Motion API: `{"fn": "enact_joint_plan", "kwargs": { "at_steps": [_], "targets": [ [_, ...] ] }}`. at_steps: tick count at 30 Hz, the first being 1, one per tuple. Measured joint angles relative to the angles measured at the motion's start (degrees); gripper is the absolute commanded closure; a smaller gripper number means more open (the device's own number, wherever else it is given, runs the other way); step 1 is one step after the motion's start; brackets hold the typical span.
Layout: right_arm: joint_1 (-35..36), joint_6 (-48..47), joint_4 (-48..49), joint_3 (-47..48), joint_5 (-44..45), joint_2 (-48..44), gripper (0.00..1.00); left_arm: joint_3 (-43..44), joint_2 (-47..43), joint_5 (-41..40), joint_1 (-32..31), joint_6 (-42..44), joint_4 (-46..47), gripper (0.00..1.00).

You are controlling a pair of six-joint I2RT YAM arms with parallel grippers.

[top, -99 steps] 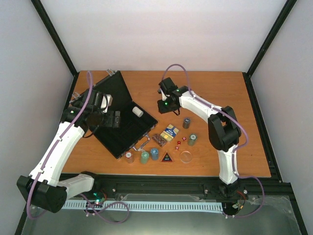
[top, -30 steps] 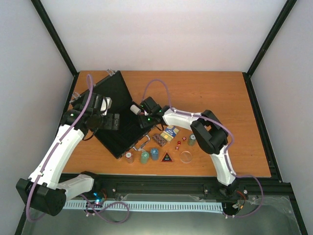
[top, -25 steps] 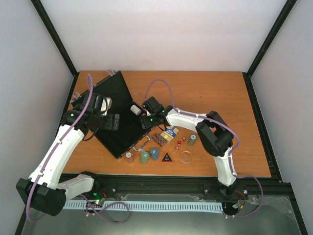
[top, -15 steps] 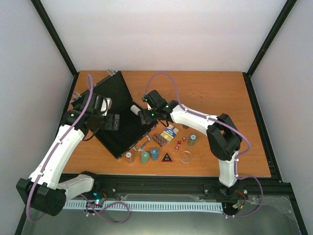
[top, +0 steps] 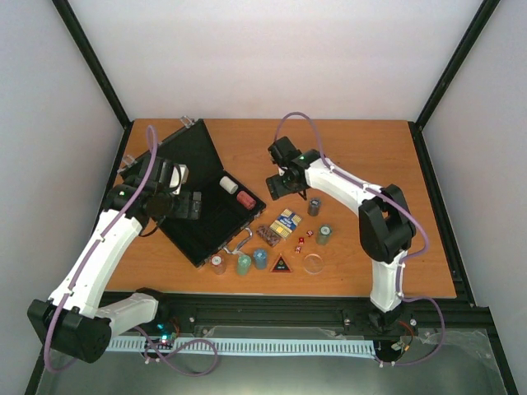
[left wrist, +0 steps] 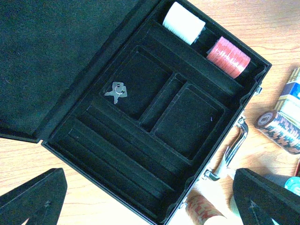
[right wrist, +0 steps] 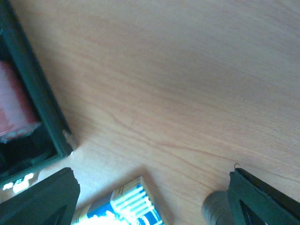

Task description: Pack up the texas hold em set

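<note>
Black felt first: find the case (top: 193, 234) lying open at the left of the table (top: 362, 148), lid thrown back toward the far-left corner. Read the left end effector (top: 191, 206) as spread wide and empty, hanging above the tray. Hold it high and clear of the troughs. Note the keys (left wrist: 116, 92) loose in a square middle pocket, and expect them to get in the way of a deck.

Count two stacks lying on their sides in the chip trough (left wrist: 206, 41) along the tray's far-right wall: the white stack (top: 228, 184) toward the hinge, the red stack (top: 244, 198) toward the handle (top: 239, 240). Treat that trough as nearly full. Aim instead at the inner trough (left wrist: 192, 63) running parallel just inside it.

Farther right, see the right end effector (top: 278, 184) with fingers wide apart, holding nothing, over bare wood just beside the case's corner. Judge the step as a reach for another piece, probably the grey stack (top: 314, 206) standing near it.

- Come down straight.
- Close across the round sides, low enough to catch every chip.
- Squeeze gently and lift without tilting.
- Tip it flat only above the trough.

Avoid brushing the blue deck (top: 286, 220), the red dice (top: 303, 239) or the green stack (top: 324, 234).
</note>
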Motion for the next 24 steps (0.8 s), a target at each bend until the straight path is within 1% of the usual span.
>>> {"fn": "enact_joint_plan", "kwargs": {
  "at_steps": [3,8,14,24],
  "targets": [
    [0.66,-1.99,-1.88,0.0,-0.74,0.0,0.14,0.0,0.22,0.0,0.02,0.0,0.02,0.0],
    [3.17,-4.63,-2.4,0.07,-2.91,0.46,0.12,0.0,0.98,0.0,0.0,0.0,0.17,0.0],
    [4.96,-5.6,-2.03,0.96,-5.62,3.76,0.11,0.0,1.07,-0.24,0.0,-0.02,0.24,0.0],
    [4.92,-5.46,-1.36,8.0,-7.61,11.04,0.11,-0.26,1.29,-0.44,0.02,-0.02,0.39,0.0]
  ]
}}
